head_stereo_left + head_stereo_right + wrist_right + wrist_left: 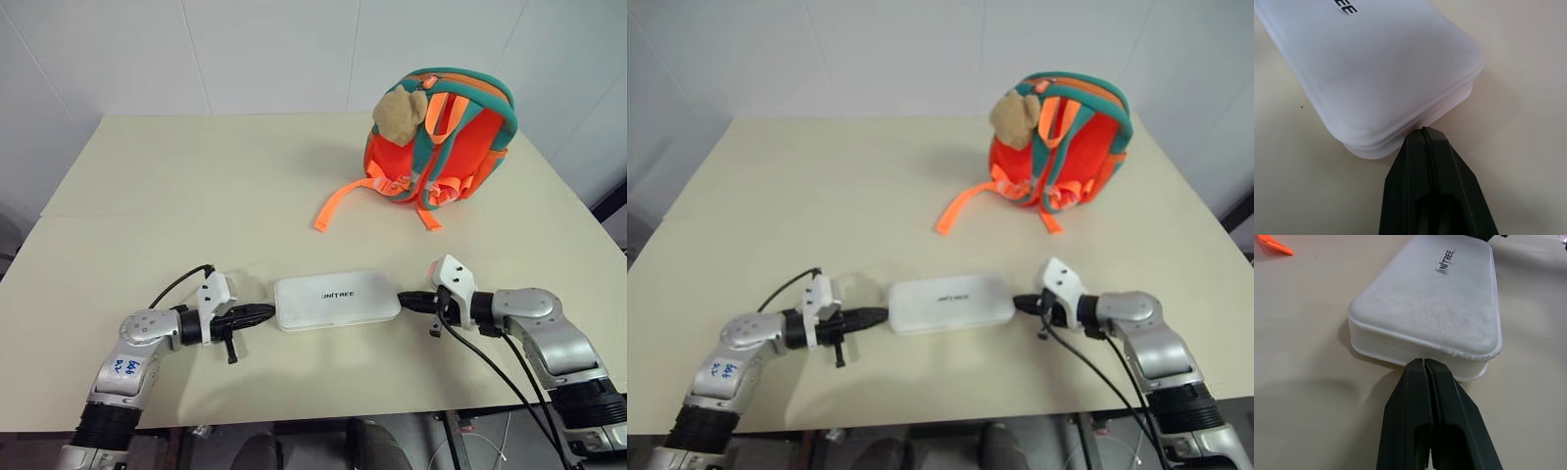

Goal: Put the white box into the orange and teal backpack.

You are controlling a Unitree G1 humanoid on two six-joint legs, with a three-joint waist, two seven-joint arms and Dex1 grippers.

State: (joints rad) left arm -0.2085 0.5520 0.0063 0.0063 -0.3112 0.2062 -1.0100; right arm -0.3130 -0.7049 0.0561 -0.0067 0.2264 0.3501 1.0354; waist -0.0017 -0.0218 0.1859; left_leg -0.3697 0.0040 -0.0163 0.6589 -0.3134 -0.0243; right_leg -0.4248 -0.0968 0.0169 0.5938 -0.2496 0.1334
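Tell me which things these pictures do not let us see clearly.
- Orange and teal backpack: head views show only its strap side, so its opening is hidden.
- White box: its far end is cut off by the edge in the right wrist view.
- Plush toy: too small to tell its details.

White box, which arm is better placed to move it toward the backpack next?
Neither alone. The left gripper and right gripper, both shut, press the white box at opposite ends, so both must carry it. The right arm is nearer the backpack, which stands far on that side.
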